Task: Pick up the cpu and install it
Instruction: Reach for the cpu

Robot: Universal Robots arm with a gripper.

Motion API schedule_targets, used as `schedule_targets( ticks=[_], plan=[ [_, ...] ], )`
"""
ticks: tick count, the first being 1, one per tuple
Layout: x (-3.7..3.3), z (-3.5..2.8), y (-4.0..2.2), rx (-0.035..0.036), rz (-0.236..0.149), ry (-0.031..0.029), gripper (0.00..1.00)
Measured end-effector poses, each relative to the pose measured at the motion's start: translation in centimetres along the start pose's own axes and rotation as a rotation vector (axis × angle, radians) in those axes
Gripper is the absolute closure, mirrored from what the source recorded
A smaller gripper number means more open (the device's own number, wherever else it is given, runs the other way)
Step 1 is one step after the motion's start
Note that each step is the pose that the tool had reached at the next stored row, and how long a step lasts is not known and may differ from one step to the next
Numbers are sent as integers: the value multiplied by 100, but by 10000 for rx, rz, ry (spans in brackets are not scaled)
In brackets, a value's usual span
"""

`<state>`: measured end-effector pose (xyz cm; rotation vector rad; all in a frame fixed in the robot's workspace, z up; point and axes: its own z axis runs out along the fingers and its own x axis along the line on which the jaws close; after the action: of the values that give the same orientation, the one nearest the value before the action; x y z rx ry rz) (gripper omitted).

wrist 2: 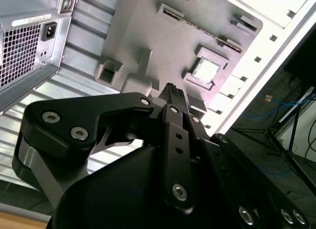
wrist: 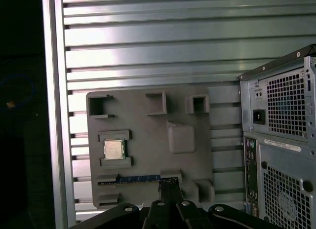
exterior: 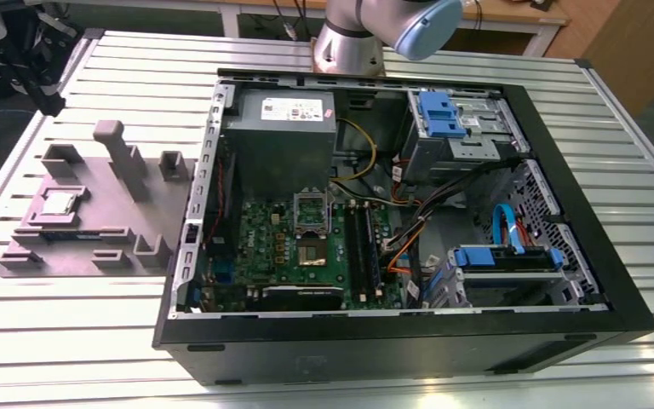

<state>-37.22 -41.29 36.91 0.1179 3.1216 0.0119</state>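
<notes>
Your tool hung closed and empty, well apart from the cpu, which lay flat in the grey fixture tray. To my judgement, squaring up over it mattered most.

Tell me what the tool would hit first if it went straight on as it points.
Most likely the grey fixture tray: the tool aims at its edge near the memory stick, not at the cpu, which sits aside. Depth is unclear.

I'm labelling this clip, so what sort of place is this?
Probably a robotics lab bench for PC assembly: an open computer case on a slatted metal table, a grey fixture tray holding the cpu, and a robot arm by the case.
</notes>
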Motion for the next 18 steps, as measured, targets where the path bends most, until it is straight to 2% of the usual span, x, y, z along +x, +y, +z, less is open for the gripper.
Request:
schedule_targets(
  ticks=[5, 18],
  plan=[
    [9, 1, -1, -1, 0, -1, 90],
    [97, 0, -8, 0, -1, 0, 90]
  ],
)
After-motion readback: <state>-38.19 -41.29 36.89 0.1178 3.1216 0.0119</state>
